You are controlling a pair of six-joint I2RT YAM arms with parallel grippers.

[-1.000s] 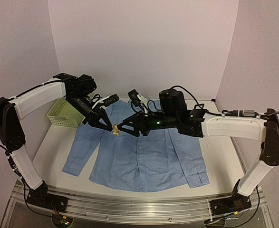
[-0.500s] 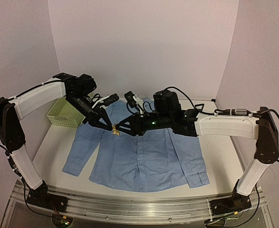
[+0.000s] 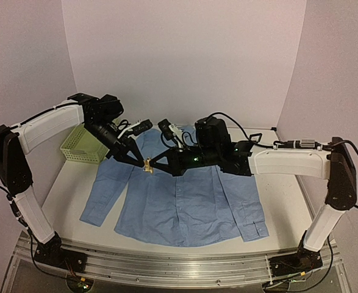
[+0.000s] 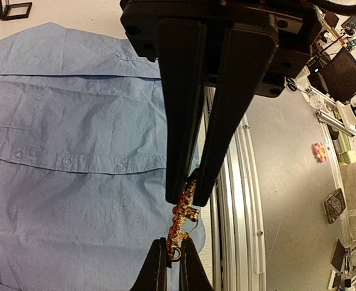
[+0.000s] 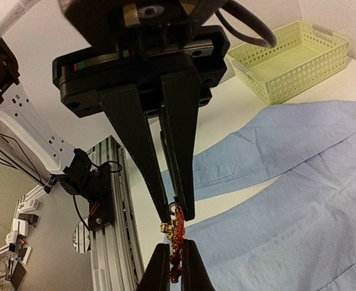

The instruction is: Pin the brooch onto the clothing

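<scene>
The white table (image 3: 69,189) bears the blue shirt (image 3: 179,201) (spread flat) and a pale green basket (image 3: 81,148).

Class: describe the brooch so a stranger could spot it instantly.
Find the light blue shirt lying flat. Above it, the left end effector and right end effector meet tip to tip. The brooch is pinched between them: tiny, the only red-gold thing.

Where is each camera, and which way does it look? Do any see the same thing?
Top camera: high behind the arms, looking down and forward at the shirt on the table; both arms show.
Left wrist camera: on the left arm, looking along the left gripper down at the shirt; its own fingers show.
Right wrist camera: on the right arm, looking along the right gripper towards the basket; its own fingers show.
Shared: both wrist cameras see the brooch pinched by both grippers.
</scene>
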